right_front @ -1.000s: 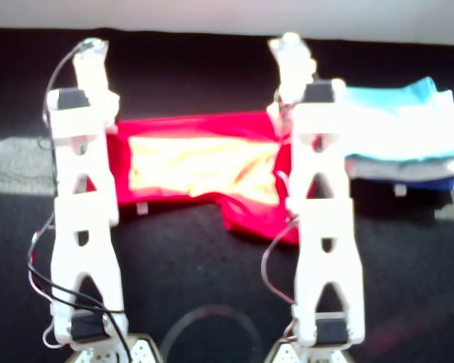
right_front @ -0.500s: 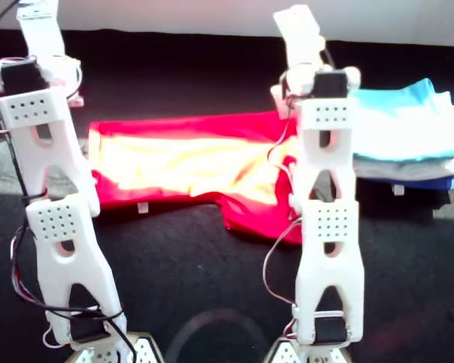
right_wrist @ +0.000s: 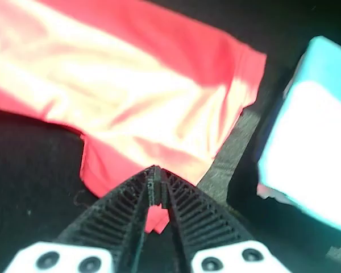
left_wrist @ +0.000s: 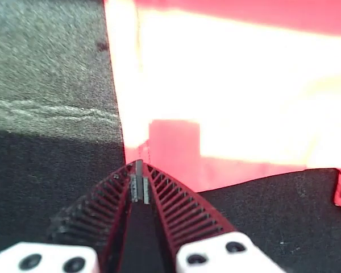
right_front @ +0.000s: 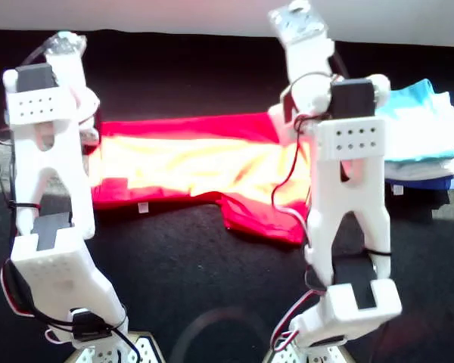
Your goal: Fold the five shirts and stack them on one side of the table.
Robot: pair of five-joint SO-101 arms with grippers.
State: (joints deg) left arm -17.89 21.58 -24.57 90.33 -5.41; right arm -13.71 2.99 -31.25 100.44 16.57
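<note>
- Right, high view: both arms have folded back toward their bases since half a second ago; the left arm [right_front: 45, 151] stands at the left end of the red shirt [right_front: 189, 162]; the right arm [right_front: 348, 166] has swung rightward and now stands between that shirt and the stack of folded shirts [right_front: 424, 128]; the red shirt lies spread across the middle of the dark table [right_front: 189, 257], in the same spot as before, one flap trailing at its near right; the stack sits unmoved at the right side.
- Left wrist view: the left gripper [left_wrist: 137, 182] has its jaws pressed tip to tip, nothing visible between them; the tips hang by the red shirt's [left_wrist: 227, 96] corner, where cloth meets table.
- Right wrist view: the right gripper [right_wrist: 154, 185] is closed up too, carrying nothing; beyond it lies the shirt's rumpled end; the stack's pale blue top [right_wrist: 307, 148] sits just beside, a strip of table between them.
</note>
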